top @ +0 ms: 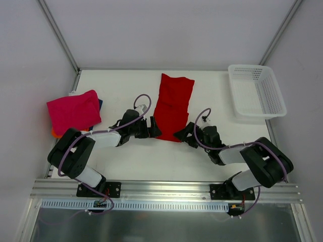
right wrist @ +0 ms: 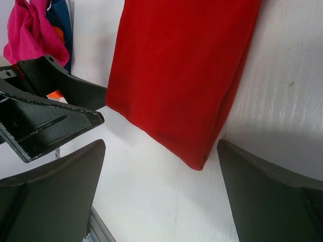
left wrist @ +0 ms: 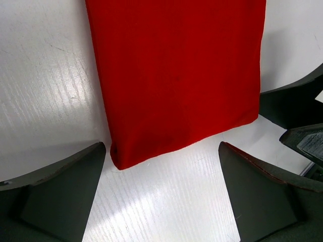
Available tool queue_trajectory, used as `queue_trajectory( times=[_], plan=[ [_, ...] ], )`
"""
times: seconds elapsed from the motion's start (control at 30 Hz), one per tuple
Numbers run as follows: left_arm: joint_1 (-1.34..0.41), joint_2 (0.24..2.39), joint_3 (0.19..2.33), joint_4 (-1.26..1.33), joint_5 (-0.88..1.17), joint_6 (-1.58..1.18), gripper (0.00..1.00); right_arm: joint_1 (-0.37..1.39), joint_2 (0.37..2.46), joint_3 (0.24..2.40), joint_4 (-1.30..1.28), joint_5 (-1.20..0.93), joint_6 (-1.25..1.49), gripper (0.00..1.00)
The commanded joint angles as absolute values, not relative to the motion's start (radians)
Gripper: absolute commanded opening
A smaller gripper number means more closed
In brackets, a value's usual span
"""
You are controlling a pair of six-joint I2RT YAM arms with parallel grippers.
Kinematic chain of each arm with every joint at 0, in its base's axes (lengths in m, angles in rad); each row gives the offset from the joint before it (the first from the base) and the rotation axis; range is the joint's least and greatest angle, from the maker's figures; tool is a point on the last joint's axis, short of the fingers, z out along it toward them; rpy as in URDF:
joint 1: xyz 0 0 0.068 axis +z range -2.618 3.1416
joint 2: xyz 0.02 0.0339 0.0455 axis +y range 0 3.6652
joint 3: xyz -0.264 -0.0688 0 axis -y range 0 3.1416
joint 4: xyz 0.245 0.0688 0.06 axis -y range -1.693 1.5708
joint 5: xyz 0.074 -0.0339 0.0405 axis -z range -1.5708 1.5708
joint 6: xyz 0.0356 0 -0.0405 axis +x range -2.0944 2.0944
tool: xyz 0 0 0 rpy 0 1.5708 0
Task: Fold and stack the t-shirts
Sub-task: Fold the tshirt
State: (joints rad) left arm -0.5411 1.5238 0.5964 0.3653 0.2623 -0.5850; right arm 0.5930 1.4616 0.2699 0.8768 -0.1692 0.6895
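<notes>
While both arms crouch at the near hem: we judge the step in hand to be the crosswise fold of the red strip, not yet begun.
Tabletop (top: 126,85): white and bare beneath both sets of fingers, so a lower finger has room to slide under the cloth.
Red t-shirt (top: 172,106): already narrowed to a long strip, it lies flat and runs away from the fingers. Its near hem sits just ahead of both pairs of tips, one corner before each.
Basket (top: 251,66): beyond and outward of the right fingers, well apart, and we think it has no part in this step.
Folded stack: a magenta-pink shirt (top: 74,112) on top, with orange and blue edges peeking from under it, outward of the left fingers and apart from them.
Left fingers (top: 153,128): spread wide and holding nothing. The hem spans most of the gap, with its corner just past one tip.
Right fingers (top: 181,135): spread wide and empty too. The other corner lies ahead, nearer one tip than the other.
Doing it well: we would pinch each corner through every layer and lift both together. Then we would carry the hem straight to the far end, keeping the side edges aligned and the strip unskewed.
</notes>
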Motion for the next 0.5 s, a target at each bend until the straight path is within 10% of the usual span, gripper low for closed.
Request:
queue_trajectory(
  times=[0.0, 0.47],
  plan=[
    [-0.534, 1.555, 0.601, 0.318, 0.281, -0.583, 0.98, 0.606, 1.505, 0.258, 0.785, -0.16, 0.695, 0.99],
    [-0.532, 1.586, 0.604, 0.33, 0.293, -0.591, 0.87, 0.641, 1.626, 0.281, 0.879, -0.17, 0.723, 0.94]
  ],
)
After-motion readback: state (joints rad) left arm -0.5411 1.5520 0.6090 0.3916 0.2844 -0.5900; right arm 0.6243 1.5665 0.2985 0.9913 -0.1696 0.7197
